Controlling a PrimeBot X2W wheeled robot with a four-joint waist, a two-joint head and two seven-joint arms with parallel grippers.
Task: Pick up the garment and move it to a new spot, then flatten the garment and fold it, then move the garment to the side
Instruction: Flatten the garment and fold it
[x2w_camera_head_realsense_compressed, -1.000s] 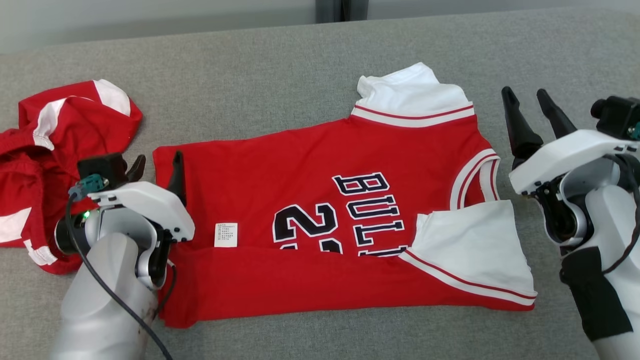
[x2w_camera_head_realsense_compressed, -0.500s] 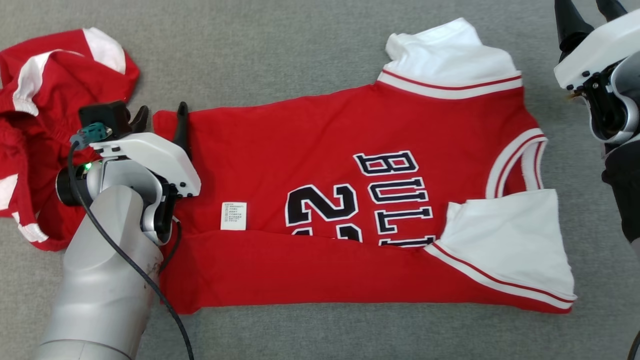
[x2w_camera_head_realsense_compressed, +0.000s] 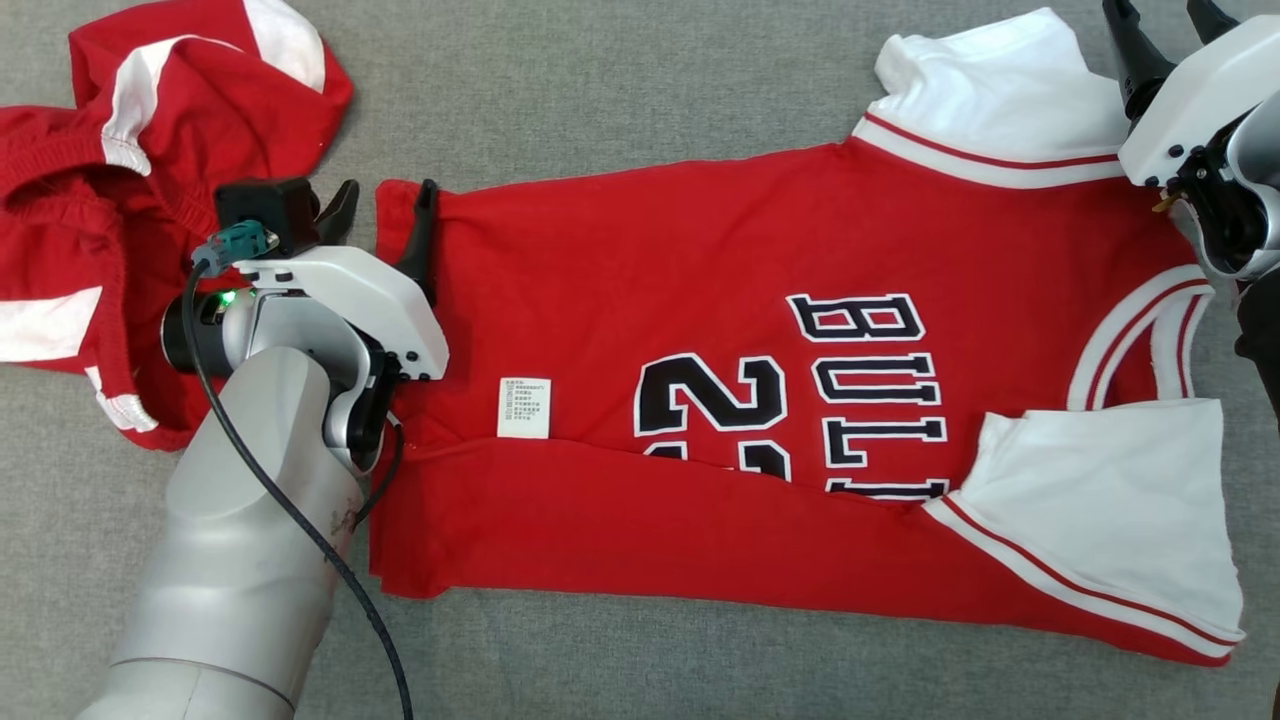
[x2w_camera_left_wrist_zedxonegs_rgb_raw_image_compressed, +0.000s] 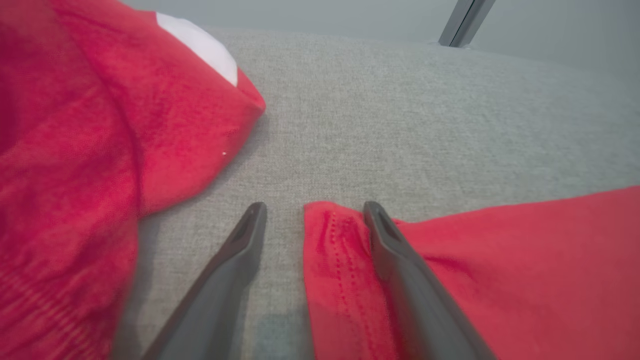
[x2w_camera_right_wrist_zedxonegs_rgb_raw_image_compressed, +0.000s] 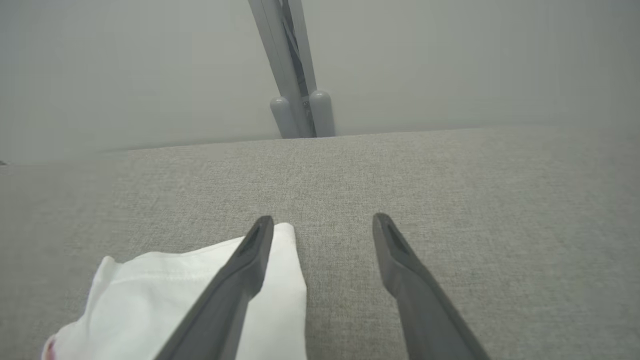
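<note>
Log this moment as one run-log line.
phase: fold underway, near long edge folded over | left gripper: open, straddling jersey hem corner | right gripper: open, at far white sleeve | held: nothing

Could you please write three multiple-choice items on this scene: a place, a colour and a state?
1. Where does the crumpled red garment lie relative to the jersey? A) on top of it; B) apart, beyond its hem end; C) beside its neckline.
2. What colour are the jersey's sleeves? A) white; B) black; C) grey.
3. How does the left gripper stand? A) fingers shut on the hem; B) shut on nothing; C) open, hem corner between the fingers.
Key: B, grey surface shows between them; A, both are white, red-striped; C, the left wrist view shows the gap.
</note>
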